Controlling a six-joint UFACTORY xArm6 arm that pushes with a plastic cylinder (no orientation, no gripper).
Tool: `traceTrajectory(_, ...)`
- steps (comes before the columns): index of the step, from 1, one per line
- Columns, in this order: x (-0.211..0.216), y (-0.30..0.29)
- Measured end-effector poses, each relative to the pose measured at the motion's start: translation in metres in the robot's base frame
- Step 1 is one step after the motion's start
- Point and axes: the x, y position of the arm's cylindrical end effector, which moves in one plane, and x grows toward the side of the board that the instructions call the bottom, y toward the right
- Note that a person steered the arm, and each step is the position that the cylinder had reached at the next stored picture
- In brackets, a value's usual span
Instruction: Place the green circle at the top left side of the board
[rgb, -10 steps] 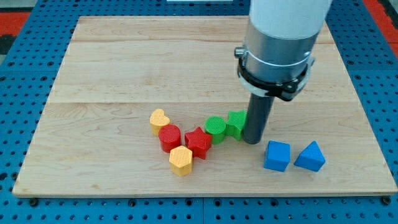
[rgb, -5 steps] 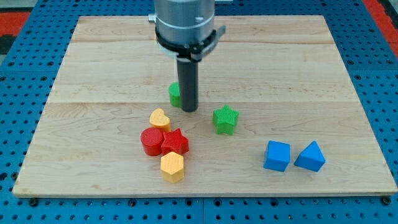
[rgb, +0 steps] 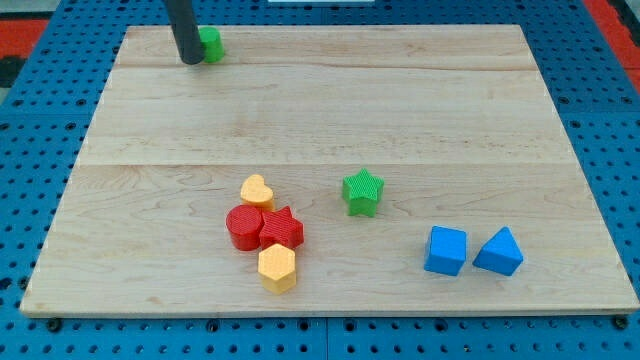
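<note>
The green circle (rgb: 211, 44) lies near the board's top left corner, partly hidden by my rod. My tip (rgb: 189, 60) rests on the board just left of the green circle, touching or almost touching it. Only the lower part of the dark rod shows, coming in from the view's top edge.
The wooden board (rgb: 480, 120) holds a green star (rgb: 362, 192) near the middle. A yellow heart (rgb: 257, 190), red circle (rgb: 243, 227), red star (rgb: 282, 228) and yellow hexagon (rgb: 277, 267) cluster at lower middle. A blue cube (rgb: 445, 250) and blue triangle (rgb: 498, 251) sit at lower right.
The rod has pushed the green circle from the board's middle up to the top left corner. The arm's body has left the view. The other blocks stayed put over the last half second.
</note>
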Motion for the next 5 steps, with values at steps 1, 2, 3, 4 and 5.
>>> traceTrajectory(1,-0.002,0.076)
traceTrajectory(2,-0.025,0.052)
traceTrajectory(3,-0.026,0.021)
traceTrajectory(4,-0.018,0.084)
traceTrajectory(5,0.024,0.207)
